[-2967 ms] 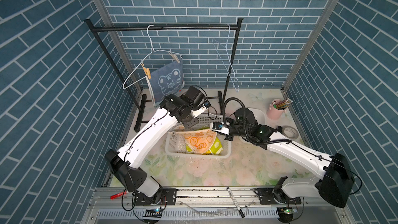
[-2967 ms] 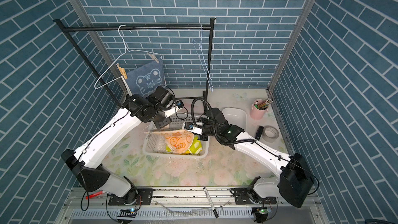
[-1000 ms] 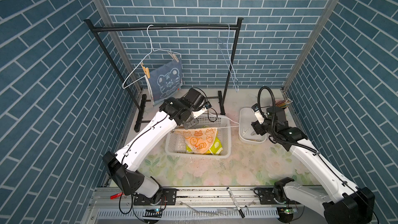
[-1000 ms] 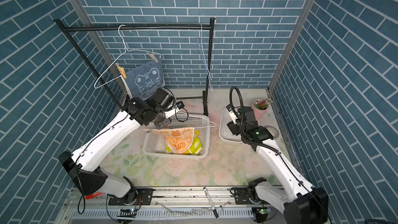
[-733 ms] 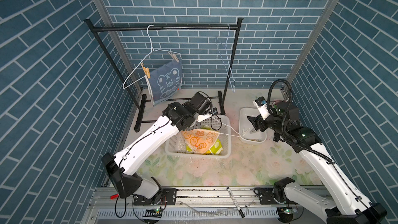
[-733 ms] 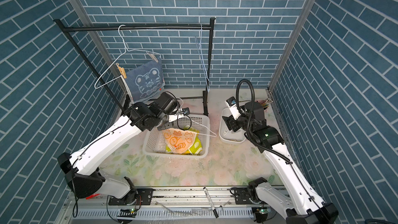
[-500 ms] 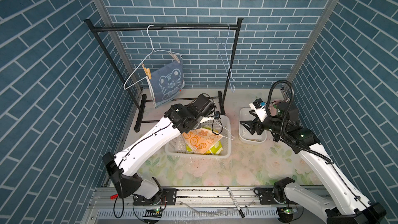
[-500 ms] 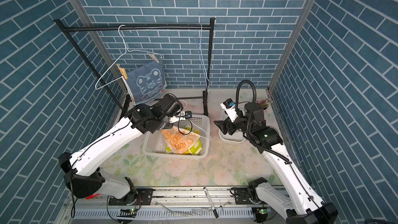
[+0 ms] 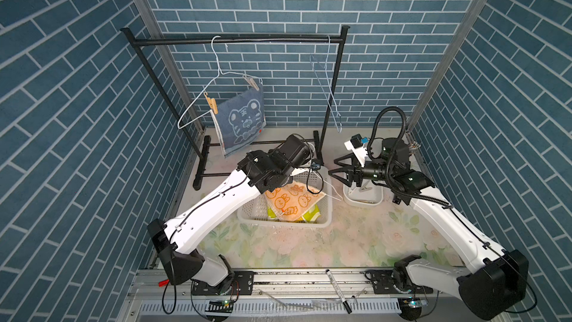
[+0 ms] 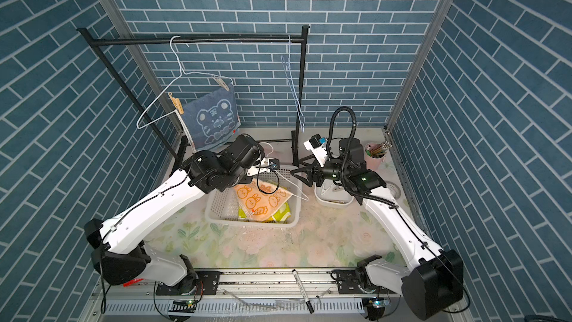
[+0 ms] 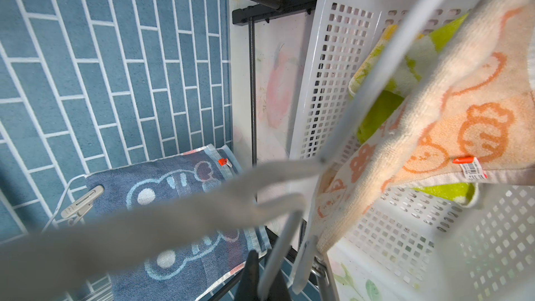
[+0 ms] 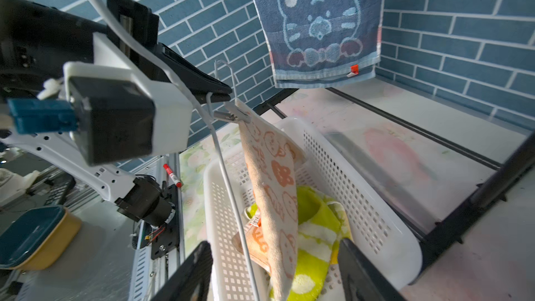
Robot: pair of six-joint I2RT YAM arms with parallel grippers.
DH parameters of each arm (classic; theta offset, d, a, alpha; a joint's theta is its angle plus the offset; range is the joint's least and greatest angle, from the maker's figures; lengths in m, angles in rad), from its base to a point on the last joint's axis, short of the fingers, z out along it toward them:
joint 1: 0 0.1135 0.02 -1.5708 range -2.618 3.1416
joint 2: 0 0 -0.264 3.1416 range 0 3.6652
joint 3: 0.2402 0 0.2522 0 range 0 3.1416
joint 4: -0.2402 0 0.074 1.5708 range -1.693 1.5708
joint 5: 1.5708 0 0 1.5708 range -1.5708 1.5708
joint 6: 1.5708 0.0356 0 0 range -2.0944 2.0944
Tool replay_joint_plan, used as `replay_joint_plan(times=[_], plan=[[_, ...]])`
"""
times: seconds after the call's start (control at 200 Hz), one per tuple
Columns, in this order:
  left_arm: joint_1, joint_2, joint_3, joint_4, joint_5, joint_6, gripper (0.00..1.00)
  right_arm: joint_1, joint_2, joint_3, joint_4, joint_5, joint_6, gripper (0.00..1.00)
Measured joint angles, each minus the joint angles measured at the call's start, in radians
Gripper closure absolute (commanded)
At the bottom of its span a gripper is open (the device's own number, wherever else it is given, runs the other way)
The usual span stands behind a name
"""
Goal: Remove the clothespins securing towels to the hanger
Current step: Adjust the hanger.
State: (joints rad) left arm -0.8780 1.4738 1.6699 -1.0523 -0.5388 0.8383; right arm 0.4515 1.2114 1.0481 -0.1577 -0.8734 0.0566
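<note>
A denim-blue tiger towel (image 9: 243, 122) hangs from a white wire hanger (image 9: 216, 78) on the rail, pinned by a tan clothespin (image 9: 210, 103) and a pale clothespin (image 9: 251, 83). My left gripper (image 10: 263, 168) is shut on a second wire hanger (image 12: 223, 152) over the white basket (image 9: 284, 223). An orange bunny towel (image 9: 291, 199) droops from it into the basket. One pale clothespin (image 12: 234, 114) holds that towel's corner beside the left fingers (image 12: 214, 94). A yellow-green towel (image 12: 315, 221) lies in the basket. My right gripper (image 9: 332, 166) is open at the basket's right end, facing the held hanger.
A small white bin (image 9: 363, 202) sits under my right wrist. A pink cup of pencils (image 10: 376, 153) and a tape roll (image 10: 393, 192) stand at the back right. An empty wire hanger (image 9: 328, 88) hangs on the black rack (image 9: 235, 39). A marker (image 9: 337, 286) lies on the front rail.
My right arm has swung from over the small bin toward the basket, its open jaws now pointing at the hanger. My left arm has carried the hanger and orange towel rightward.
</note>
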Motion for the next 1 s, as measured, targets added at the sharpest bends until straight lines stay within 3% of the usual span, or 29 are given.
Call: replay_joint_plan(times=[0.405,0.625,0.7,0.795,0.97,1.0], plan=[[-0.002,0.015,0.0,0.013,0.005,0.008,1.0,0.124,0.16,0.09,0.084,-0.045,0.027,0.55],[-0.004,0.021,0.0,0.019,0.005,0.008,1.0,0.152,0.207,0.12,0.095,-0.053,0.044,0.84],[-0.004,0.021,0.0,0.019,0.005,0.006,1.0,0.154,0.207,0.12,0.099,-0.055,0.042,1.0],[-0.002,0.023,0.0,0.022,0.001,-0.002,1.0,0.159,0.206,0.121,0.097,-0.066,0.032,1.0],[-0.003,0.019,-0.018,0.035,0.029,-0.017,0.58,0.159,0.206,0.122,0.069,-0.052,0.004,1.0],[-0.004,0.016,-0.024,0.04,0.042,-0.022,0.55,0.159,0.206,0.122,0.062,-0.045,-0.005,1.0]])
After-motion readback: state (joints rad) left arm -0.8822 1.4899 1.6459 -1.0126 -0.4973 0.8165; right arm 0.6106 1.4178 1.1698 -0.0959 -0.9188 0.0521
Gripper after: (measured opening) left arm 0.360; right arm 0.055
